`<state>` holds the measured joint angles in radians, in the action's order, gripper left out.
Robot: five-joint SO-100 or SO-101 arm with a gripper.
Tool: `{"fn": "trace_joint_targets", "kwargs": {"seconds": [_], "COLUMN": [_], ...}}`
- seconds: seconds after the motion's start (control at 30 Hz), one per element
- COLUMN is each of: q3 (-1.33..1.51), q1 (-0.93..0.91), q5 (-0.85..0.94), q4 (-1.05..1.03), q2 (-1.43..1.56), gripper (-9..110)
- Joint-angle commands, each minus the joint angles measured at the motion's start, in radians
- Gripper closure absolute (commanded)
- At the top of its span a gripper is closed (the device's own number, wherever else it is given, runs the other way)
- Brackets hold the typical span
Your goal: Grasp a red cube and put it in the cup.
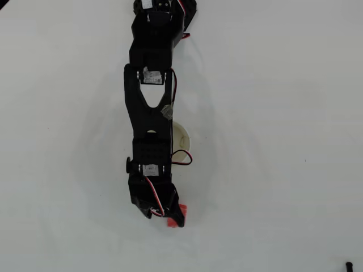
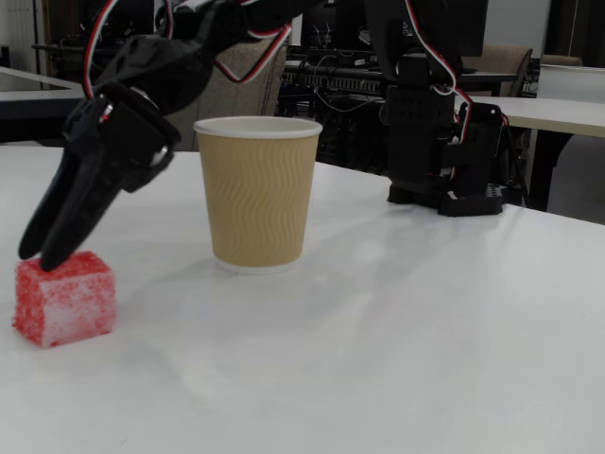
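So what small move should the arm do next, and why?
Probably line up the gripper before going lower: its fingers are part open but not either side of the cube, with the tips at the top edge of the red cube, so it cannot straddle the cube yet. The cup stands empty-handed nearby.

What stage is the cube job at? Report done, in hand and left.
Done: nothing yet; the cube sits on the table left of the cup in the fixed view. In hand: the gripper has its tips at the cube's top, fingers part open, no grasp. Left: line up, grasp, lift, drop into the cup.
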<state>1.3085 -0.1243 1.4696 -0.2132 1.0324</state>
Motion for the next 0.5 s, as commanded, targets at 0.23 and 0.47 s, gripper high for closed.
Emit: {"fn": "trace_joint_targets", "kwargs": {"seconds": [0.23,0.47], "q3": [-0.057,-0.046], "q1": [0.066,0.074], "q5": [0.0,0.0], "q4": [-0.101,-0.114], "q2": [0.106,0.106], "gripper": [72,72]}}
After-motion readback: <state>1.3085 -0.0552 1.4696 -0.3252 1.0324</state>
